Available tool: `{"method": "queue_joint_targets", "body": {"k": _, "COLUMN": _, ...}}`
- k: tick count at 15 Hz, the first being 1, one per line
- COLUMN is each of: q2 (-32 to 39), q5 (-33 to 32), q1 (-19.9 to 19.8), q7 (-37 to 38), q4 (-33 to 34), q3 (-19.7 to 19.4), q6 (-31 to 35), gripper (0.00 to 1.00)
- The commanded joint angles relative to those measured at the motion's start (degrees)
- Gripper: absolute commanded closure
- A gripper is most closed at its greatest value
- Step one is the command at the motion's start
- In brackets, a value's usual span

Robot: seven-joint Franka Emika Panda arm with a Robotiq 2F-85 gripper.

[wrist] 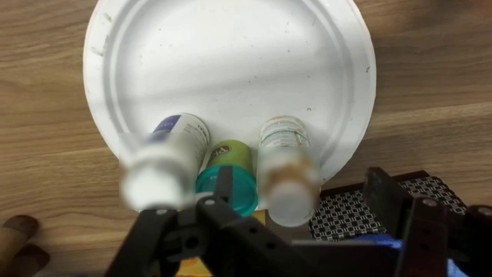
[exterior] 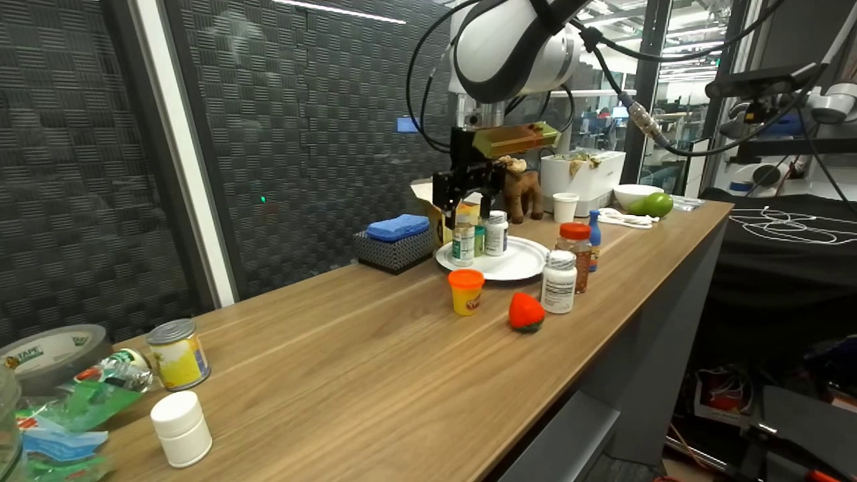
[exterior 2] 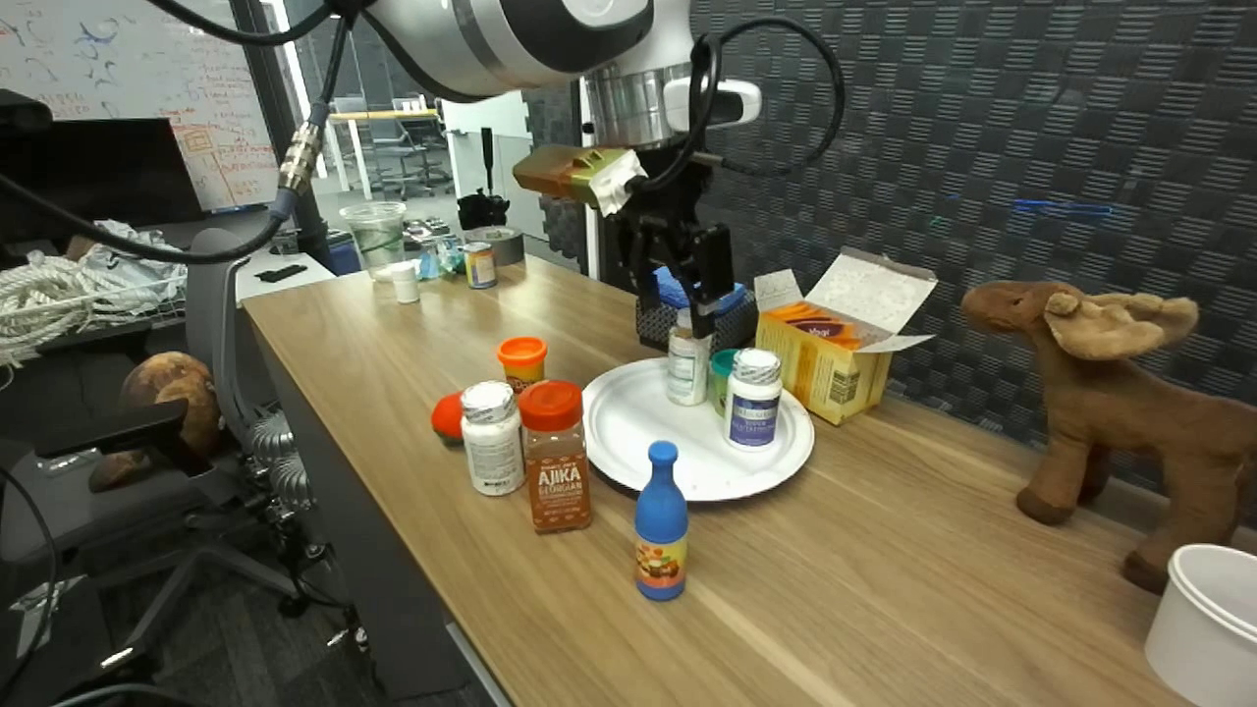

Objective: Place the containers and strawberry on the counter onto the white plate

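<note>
Together on the white plate (exterior 2: pixel 643 437), two bottles (exterior 2: pixel 753 417), teal-lidded tub (wrist: pixel 232 155) between them, tool (exterior 2: pixel 676 312) spread wide

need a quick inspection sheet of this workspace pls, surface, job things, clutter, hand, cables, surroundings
Surface: wooden counter, visible grain; spills: nothing seen.
Job's things, placed: white plate, specked, bears a purple-labelled bottle, teal-lidded tub and pale bottle, all upright.
Job's things, not yet placed: orange-lidded tub, strawberry, white bottle, red-lidded jar and blue bottle, on the counter.
Clutter: open yellow box, blue cloth on a patterned box, toy moose, tape roll, yellow-labelled can, white-lidded jar.
Hand: open around or just above the pale bottle's top; gaps both sides in the wrist view.
Cables: black cable hanging off the arm; white cord on the counter.
Surroundings: dark textured panels, whiteboard, office chair.
</note>
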Motion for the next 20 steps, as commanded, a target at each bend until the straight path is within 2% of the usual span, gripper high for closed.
{"method": "queue_joint_targets", "body": {"k": 1, "q2": -4.97, "q5": -2.91, "q1": 2.49, "q7": 4.30, "q4": -2.46, "q3": -0.36, "q6": 0.26, "gripper": 0.00}}
{"method": "queue_joint_targets", "body": {"k": 7, "q2": -10.09, "q5": -3.33, "q1": 4.67, "q7": 8.74, "q4": -10.45, "q3": 1.20, "q6": 1.09, "gripper": 0.00}}
{"method": "queue_joint_targets", "body": {"k": 13, "q2": -13.58, "q5": 0.24, "q1": 5.33, "q7": 6.85, "q4": -19.48, "q3": 4.82, "q6": 3.31, "gripper": 0.00}}
{"method": "queue_joint_targets", "body": {"k": 20, "q2": -14.53, "q5": -0.13, "q1": 5.47, "q7": 6.23, "q4": -23.59, "q3": 6.69, "q6": 7.12, "gripper": 0.00}}
